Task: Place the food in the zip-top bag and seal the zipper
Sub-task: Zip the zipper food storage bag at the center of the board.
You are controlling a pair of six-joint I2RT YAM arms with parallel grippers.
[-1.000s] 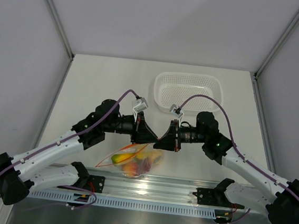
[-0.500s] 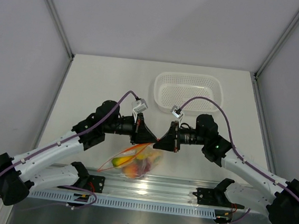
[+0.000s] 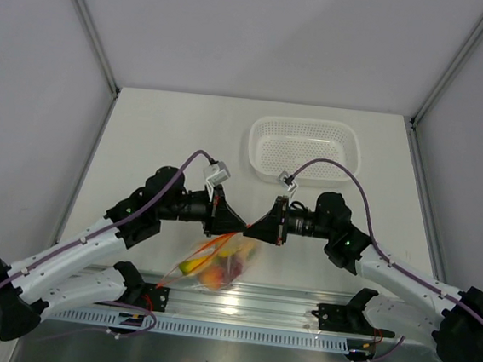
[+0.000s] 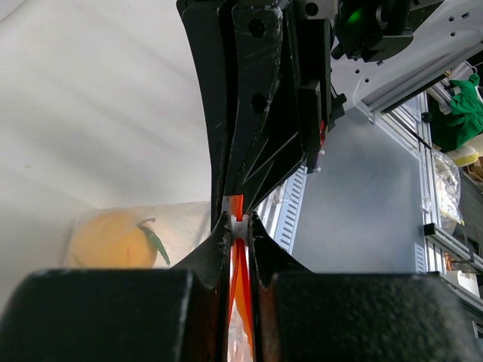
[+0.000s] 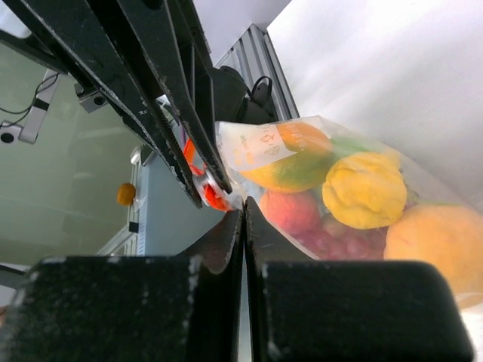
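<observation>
The clear zip-top bag [image 3: 216, 262] hangs between my two grippers, above the table's near edge. The toy food [image 5: 362, 188] is inside it: mango, yellow pieces, peach and grapes show through the plastic. My left gripper [image 3: 223, 225] is shut on the red-orange zipper [image 4: 240, 249], with its white slider between the fingertips. My right gripper [image 3: 252, 230] is shut on the bag's top corner [image 5: 253, 202], right beside the left one. The two grippers' tips almost touch. An orange fruit [image 4: 113, 237] shows in the left wrist view.
A white perforated basket [image 3: 303, 148] stands at the back right of the table. The aluminium rail [image 3: 237, 311] with the arm bases runs along the near edge, just below the hanging bag.
The left gripper has shifted slightly left together with the right gripper. The loose strip on the left has sunk lower and the bag hangs lower and narrower.
</observation>
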